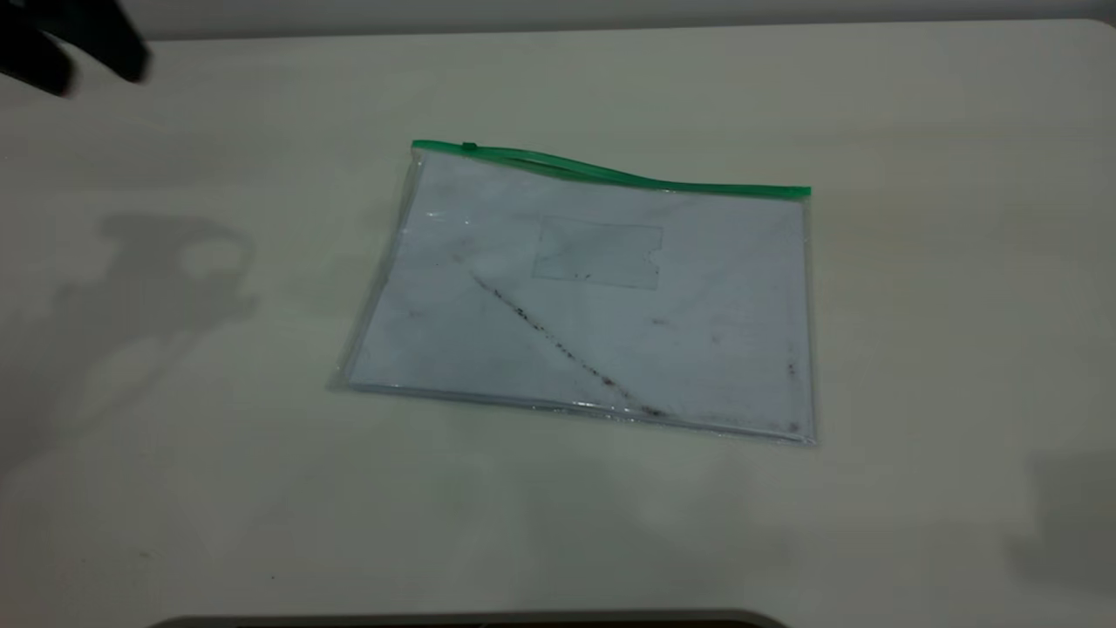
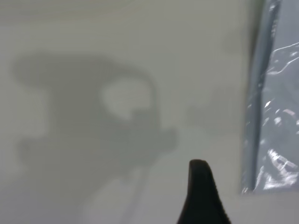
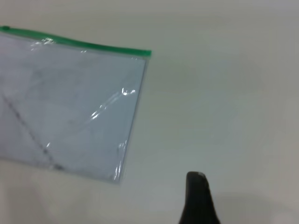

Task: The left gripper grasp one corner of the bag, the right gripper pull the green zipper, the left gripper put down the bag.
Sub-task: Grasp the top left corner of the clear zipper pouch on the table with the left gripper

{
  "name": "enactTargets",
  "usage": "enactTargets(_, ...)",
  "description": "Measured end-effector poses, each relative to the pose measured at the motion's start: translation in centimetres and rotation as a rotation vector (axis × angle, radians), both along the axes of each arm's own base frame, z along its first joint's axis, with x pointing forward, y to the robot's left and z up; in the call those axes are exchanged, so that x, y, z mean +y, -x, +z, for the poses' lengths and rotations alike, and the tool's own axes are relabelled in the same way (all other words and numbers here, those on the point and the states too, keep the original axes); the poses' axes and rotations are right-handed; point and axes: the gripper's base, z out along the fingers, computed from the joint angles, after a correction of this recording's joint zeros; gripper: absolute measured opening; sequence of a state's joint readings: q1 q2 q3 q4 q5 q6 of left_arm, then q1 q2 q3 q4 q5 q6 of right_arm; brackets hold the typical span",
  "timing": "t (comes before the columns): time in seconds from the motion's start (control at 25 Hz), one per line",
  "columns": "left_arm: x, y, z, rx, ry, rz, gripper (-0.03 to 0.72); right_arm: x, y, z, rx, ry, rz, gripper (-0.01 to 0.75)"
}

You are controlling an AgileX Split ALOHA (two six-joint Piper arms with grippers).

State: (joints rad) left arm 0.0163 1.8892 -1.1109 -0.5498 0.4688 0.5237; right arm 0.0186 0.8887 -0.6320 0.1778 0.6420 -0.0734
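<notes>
Left gripper (image 1: 65,48): black, blurred, at exterior view's far upper-left corner, raised above surface. One fingertip (image 2: 201,186) in wrist view. Right gripper: outside exterior view; one fingertip (image 3: 196,196) in wrist view.

I see only one fingertip (image 2: 202,193) of my left gripper (image 1: 70,44), blurry at five o'clock in its wrist view; the right gripper's (image 3: 198,198) other finger is cut off.

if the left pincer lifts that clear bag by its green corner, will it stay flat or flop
Probably flop: the bag is thin clear film with one sheet inside, and its green zipper already bows upward. Likely light. The glossy, glinting film may slip in the left pincer.
</notes>
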Motion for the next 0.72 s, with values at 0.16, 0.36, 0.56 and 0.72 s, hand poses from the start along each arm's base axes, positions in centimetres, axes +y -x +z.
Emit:
enactTargets(0.16,-0.8,-2.5,-2.7,-0.021,0.082,-0.069,0.573,-0.1,-3.2,-1.4,0.027,0.024,0.006,0.578)
enactTargets(0.36,-1.5,-5.1,-5.7,-0.048,0.166,-0.105,0.573,-0.1,-6.2,-3.9,0.076,0.065,0.029,0.578)
enactTargets(0.56,-2.6,-7.0,-8.3,-0.045,0.180,-0.142,0.573,-0.2,-8.7,-5.9,0.119,0.081,0.036,0.578)
enactTargets(0.72,-4.3,-8.0,-9.8,-0.042,0.180,-0.193,0.573,-0.2,-9.9,-6.9,0.150,0.092,0.046,0.578)
